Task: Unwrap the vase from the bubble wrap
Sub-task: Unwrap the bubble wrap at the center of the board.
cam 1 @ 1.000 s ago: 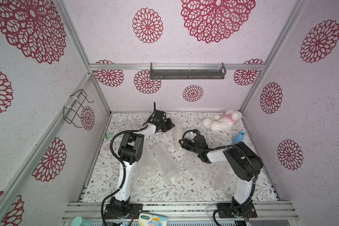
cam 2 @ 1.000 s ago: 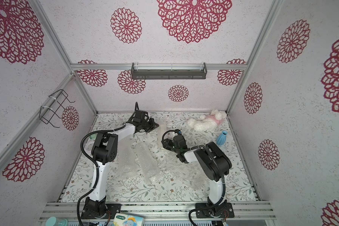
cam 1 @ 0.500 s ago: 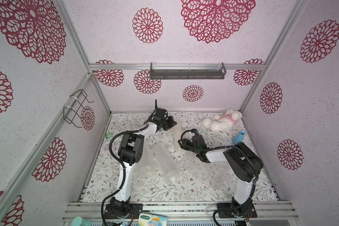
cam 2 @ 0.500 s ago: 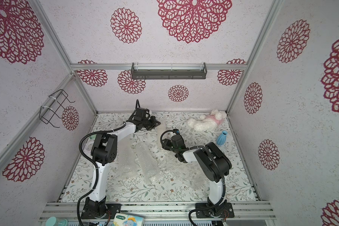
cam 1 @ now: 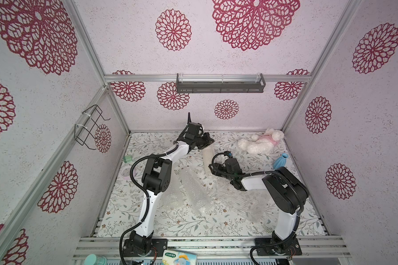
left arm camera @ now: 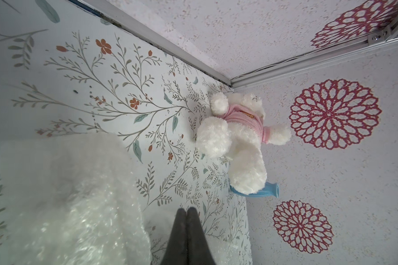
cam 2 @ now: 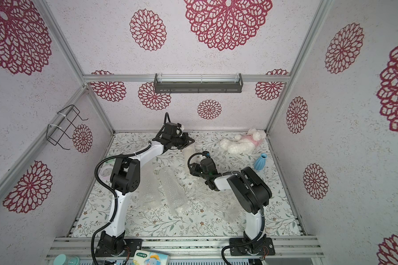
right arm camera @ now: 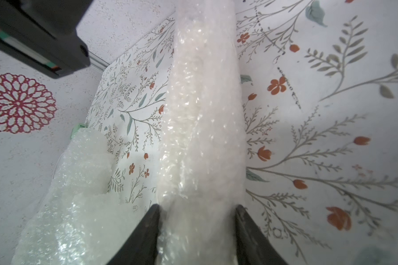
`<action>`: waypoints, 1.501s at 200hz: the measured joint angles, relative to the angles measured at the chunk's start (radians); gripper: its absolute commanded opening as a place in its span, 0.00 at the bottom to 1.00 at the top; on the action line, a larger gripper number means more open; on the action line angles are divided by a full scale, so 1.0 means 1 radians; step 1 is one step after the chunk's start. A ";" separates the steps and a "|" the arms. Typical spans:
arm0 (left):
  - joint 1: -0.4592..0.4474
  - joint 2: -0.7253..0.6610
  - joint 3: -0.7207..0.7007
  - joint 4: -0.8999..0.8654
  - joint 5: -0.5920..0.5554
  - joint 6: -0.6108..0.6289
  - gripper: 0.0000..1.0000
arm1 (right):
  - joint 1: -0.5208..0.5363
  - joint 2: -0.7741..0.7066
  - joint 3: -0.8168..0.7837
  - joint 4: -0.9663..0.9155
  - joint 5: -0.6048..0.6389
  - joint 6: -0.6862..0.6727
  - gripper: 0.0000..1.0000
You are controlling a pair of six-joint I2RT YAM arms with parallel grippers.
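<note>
Bubble wrap [cam 1: 193, 190] litters the floral tabletop [cam 1: 170, 220]; left jaws clenched empty, right jaws grasping a wrapped roll [cam 1: 208, 156].

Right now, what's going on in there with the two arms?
The right gripper is closed on one end of a long bubble-wrapped roll toward the back of the table. The left gripper is shut at the roll's far end; I cannot tell whether it pinches any wrap. Sheets of loose bubble wrap lie mid-table. A blue vase stands bare by the right wall, near a plush toy. What the roll holds does not show.
</note>
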 measured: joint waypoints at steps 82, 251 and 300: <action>-0.022 0.082 0.119 -0.062 0.018 0.015 0.58 | 0.007 -0.045 -0.040 -0.010 0.003 -0.023 0.56; 0.063 -0.282 -0.091 -0.265 -0.142 0.166 0.87 | 0.019 -0.243 -0.090 -0.041 0.064 -0.168 0.69; 0.140 -0.466 -0.351 -0.192 -0.132 0.147 0.85 | 0.095 -0.245 -0.088 -0.121 0.135 -0.251 0.69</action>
